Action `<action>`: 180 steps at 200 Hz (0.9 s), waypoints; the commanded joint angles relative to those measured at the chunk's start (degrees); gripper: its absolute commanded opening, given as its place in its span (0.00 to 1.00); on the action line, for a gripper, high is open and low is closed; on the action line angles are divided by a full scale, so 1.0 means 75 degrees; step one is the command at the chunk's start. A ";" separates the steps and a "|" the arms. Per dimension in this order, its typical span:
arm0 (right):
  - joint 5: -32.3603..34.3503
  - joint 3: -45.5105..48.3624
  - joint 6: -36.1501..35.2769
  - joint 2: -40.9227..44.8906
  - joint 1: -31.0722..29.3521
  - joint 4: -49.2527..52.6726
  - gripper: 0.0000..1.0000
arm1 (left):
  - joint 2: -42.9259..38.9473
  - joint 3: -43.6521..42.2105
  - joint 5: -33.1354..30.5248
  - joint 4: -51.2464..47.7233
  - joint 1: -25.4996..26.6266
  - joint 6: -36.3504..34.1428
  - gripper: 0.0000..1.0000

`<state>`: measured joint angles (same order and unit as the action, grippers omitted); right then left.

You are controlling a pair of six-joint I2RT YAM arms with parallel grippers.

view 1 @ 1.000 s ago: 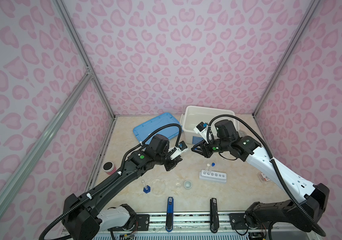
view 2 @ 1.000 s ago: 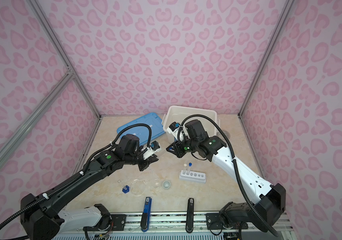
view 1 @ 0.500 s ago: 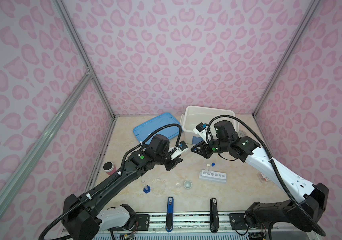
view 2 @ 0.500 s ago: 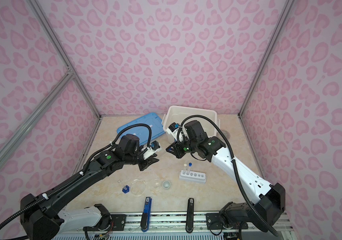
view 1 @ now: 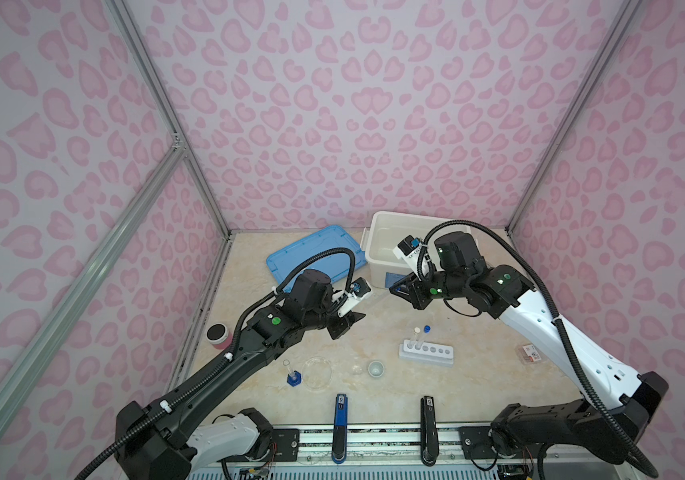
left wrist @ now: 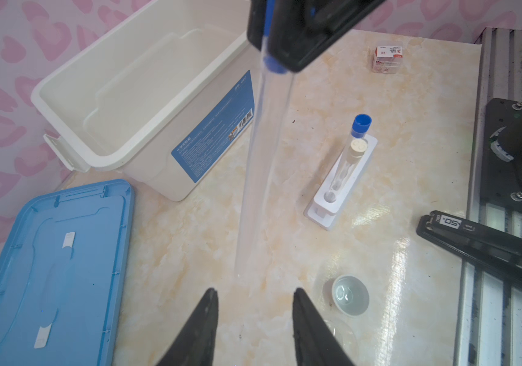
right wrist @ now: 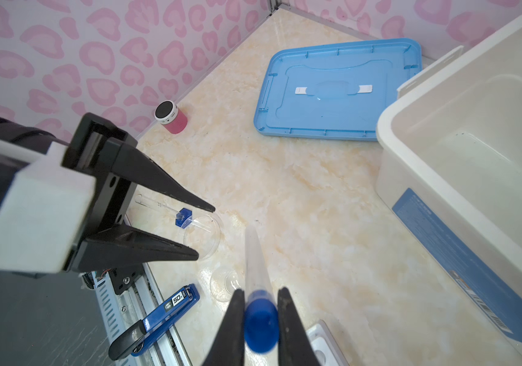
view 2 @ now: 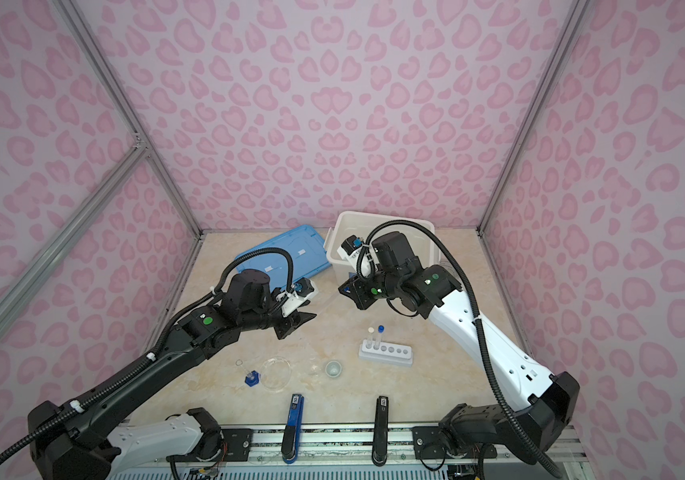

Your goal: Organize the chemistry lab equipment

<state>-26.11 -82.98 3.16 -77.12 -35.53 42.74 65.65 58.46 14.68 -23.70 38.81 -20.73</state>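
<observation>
now the right tool [right wrist: 260, 293] is clamped on a clear held tube [right wrist: 254, 253], with its fingers pressed on either side of the tube's blue cap. the tube sticks out past the fingertips and slants down toward the left tool [left wrist: 254, 290], which sits at about 8 o'clock from the right tool in both top views. the left tool's fingers stand apart with nothing between them. the held tube's rounded tip hangs just in front of that gap, near both fingers but touching neither. both tools are raised above the table [view 1: 477, 382], near its middle.

the white rack [view 1: 428, 353] lies at about 5 o'clock from the left tool. a white-capped tube [view 1: 416, 330] and a blue-capped tube [view 1: 427, 328] stand upright at the rack's left end. toward 6 o'clock on the table, the small cup [view 1: 375, 368], the round dish [view 1: 316, 372] and the blue-based cylinder [view 1: 293, 376] sit in a row, well apart from both tools. the white bin [view 1: 378, 232] stands at 12 o'clock, and the blue lid [view 1: 311, 253] lies flat beside it at 11 o'clock.
</observation>
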 commanded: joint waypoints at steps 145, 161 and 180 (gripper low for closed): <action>0.4300 -0.0859 0.0206 0.1251 -0.0060 0.3674 0.15 | -0.0292 -0.0182 -0.0363 0.1177 -0.0182 0.0796 0.44; 0.4464 -0.0467 0.0393 0.1418 -0.0167 0.3595 0.15 | -0.0280 -0.0243 -0.0318 0.1325 -0.0233 0.0969 0.47; 0.4503 0.0269 0.0665 0.1685 -0.0409 0.3131 0.14 | -0.0223 -0.0271 0.0038 0.1487 -0.0383 0.1259 0.49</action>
<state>4.84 -86.28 4.56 -66.32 -36.84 68.60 63.53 56.69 11.79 -16.36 36.97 -14.63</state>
